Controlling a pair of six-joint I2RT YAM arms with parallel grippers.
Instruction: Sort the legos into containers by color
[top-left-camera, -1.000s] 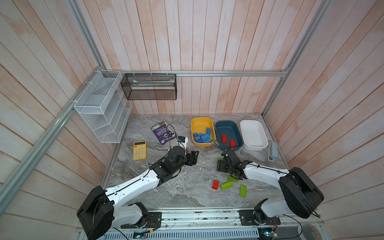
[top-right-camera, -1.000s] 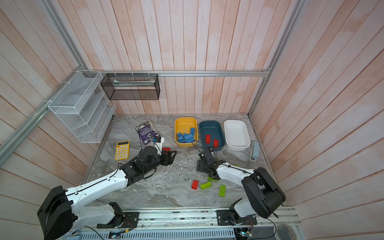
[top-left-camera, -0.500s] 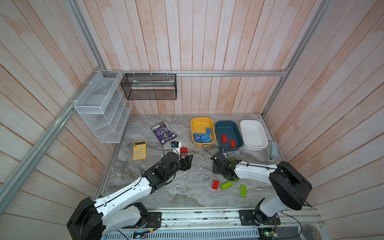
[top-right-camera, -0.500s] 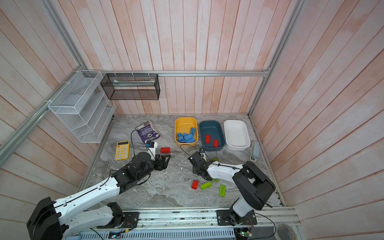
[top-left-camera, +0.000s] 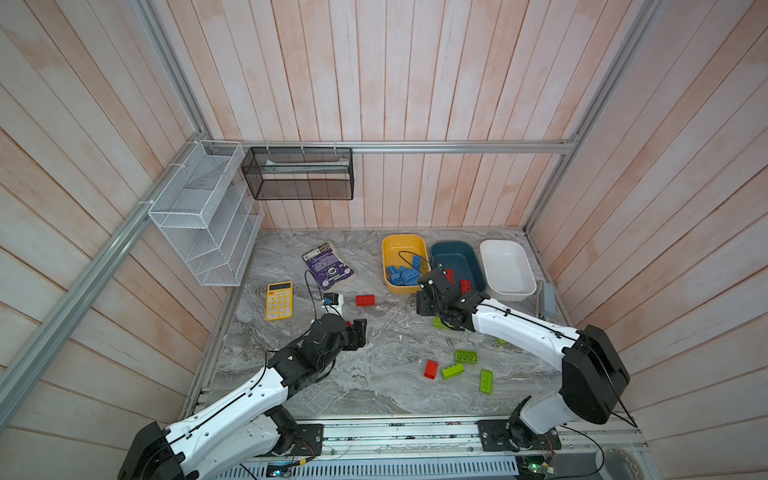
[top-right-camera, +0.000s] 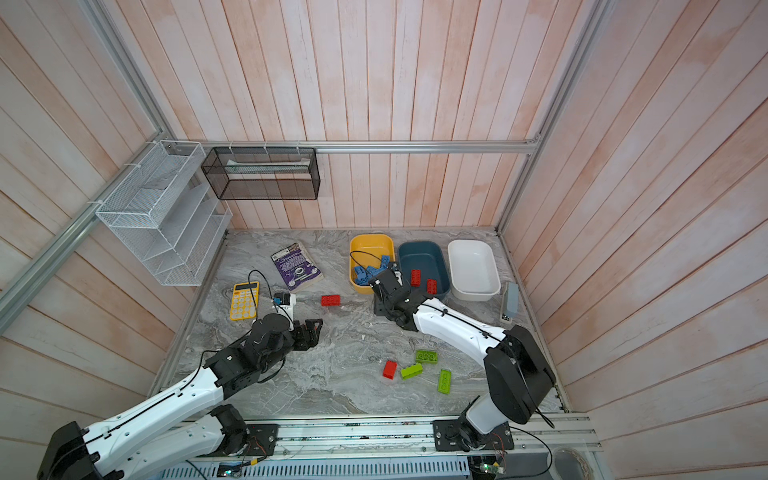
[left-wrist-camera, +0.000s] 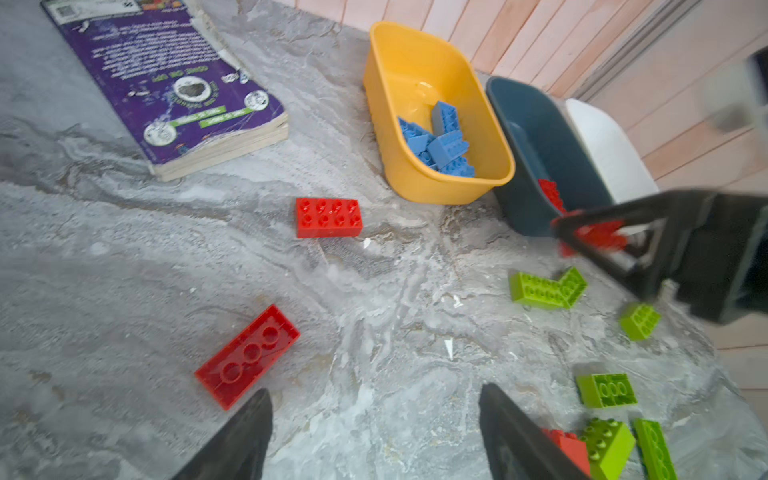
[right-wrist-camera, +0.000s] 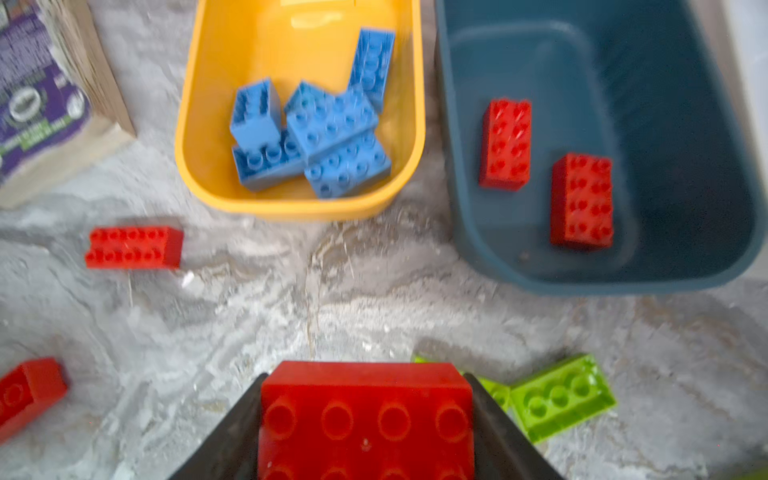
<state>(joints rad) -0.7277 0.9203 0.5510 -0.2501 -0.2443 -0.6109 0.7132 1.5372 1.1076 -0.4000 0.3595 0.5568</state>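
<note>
Blue legos (top-left-camera: 402, 274) in yellow tub (top-left-camera: 403, 237), red legos (top-left-camera: 465, 286) in teal tub (top-left-camera: 457, 257), green legos (top-left-camera: 465, 356) on table (top-left-camera: 374, 390)

My right gripper (right-wrist-camera: 365, 382) is black, held brick (right-wrist-camera: 365, 419) red. In a top view, centre-right: yellow tub (top-left-camera: 403, 245) w/ blue bricks (top-left-camera: 401, 276), teal tub (top-left-camera: 453, 257) w/ red bricks (top-left-camera: 465, 286), white tub (top-left-camera: 505, 270) plain. Lime bricks (top-left-camera: 465, 356) lower right on grey veined table (top-left-camera: 374, 386). Book (top-left-camera: 328, 266) purple, calculator (top-left-camera: 279, 300) yellow.
</note>
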